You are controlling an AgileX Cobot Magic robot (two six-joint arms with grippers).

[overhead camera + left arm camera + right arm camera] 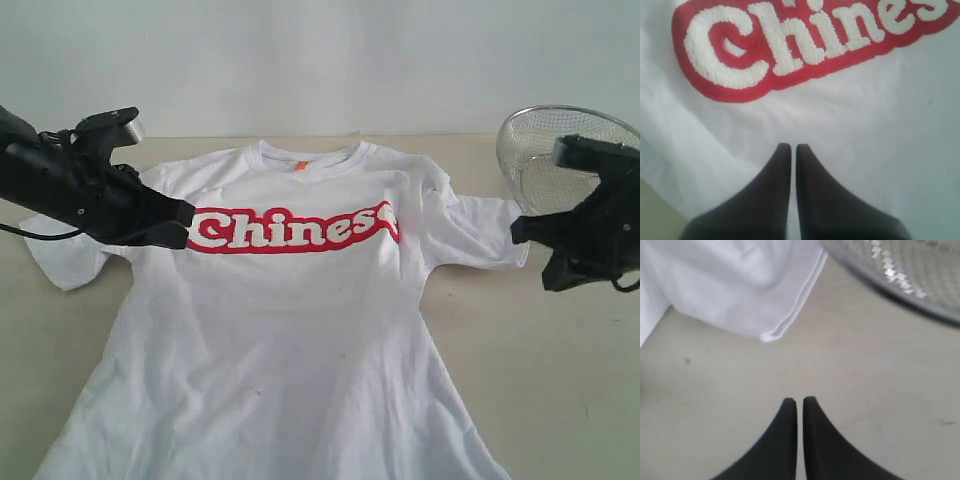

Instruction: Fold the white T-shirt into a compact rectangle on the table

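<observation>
White T-shirt (pixel 290 330) lies spread out face-up on the table (pixel 560 380), unfolded, collar toward the wall (pixel 320 60), bottom hem cut off by the lower edge of the exterior view. Both short sleeves are out to the sides; the left sleeve (pixel 65 260) lies partly behind the left arm. Red-outlined lettering (pixel 295 228) runs across the chest, its last letter lost in a crease on the right side, so it reads "Chines". A small orange neck tag (pixel 299 163) sits inside the collar. Some soft wrinkles run down the body, otherwise it lies fairly flat. Left gripper (pixel 790 147) has its fingers pressed together with nothing between them, tip over the chest fabric just beside the "C" end of the lettering; it hovers above the cloth. Right gripper (pixel 799 401) is closed up the same way and empty, over bare table just off the hem of the right sleeve (pixel 740 285), not touching it. A wire mesh basket (pixel 545 150) stands at the back right, near the right arm and apart from the shirt. A few tiny dark specks show on the tabletop in the right wrist view.
</observation>
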